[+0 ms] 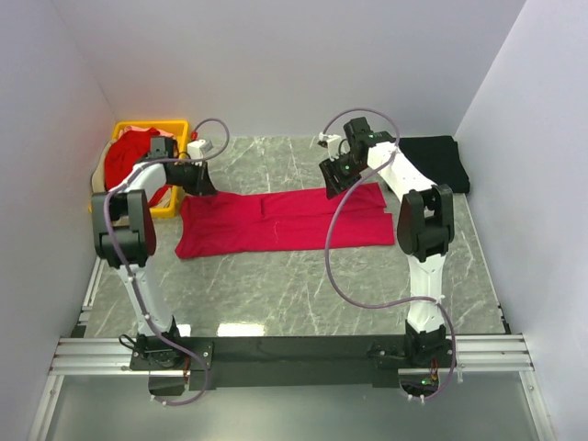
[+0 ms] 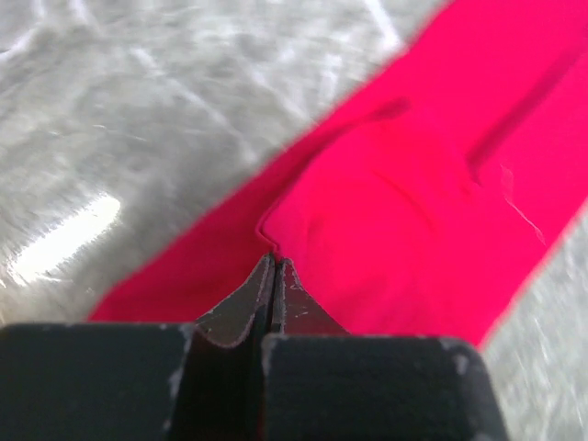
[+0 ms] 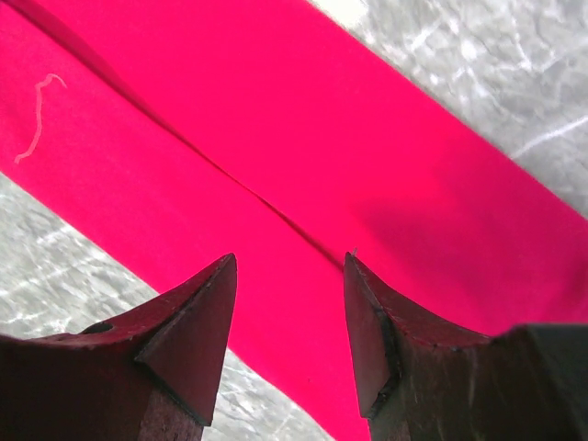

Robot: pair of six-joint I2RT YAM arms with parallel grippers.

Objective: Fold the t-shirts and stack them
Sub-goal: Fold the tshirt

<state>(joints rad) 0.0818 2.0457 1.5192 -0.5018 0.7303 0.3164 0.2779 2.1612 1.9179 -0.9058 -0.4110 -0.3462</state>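
**Long axis left to right, both pincers at the far edge**

Mid-table: plain bright red cloth t-shirt [image 1: 276, 220], flat on the grey marbled table top [image 1: 276, 303], laid out as a long band. Long axis left to right, parallel to the near edge.

Left gripper [image 2: 273, 271] down at the band's far-left corner, jaws pressed together, apparently pinching a puckered fold of the red cloth there.

Right gripper [image 3: 289, 266] over the far edge toward the right end, jaws apart, nothing held. Red cloth directly beneath, with a crease line passing under the gap. Right-hand end of the band further right of that pincer, so not yet at the corner.

Judged: next fold likely across the short axis, end onto end. Needs both far corners held, hence a shift right and a descent for the right pincer first.

Elsewhere: folded black cloth t-shirt [image 1: 439, 161] at far right, well apart. Yellow plastic basket [image 1: 165, 209] at far left, other red t-shirts [image 1: 129, 161] bunched inside.
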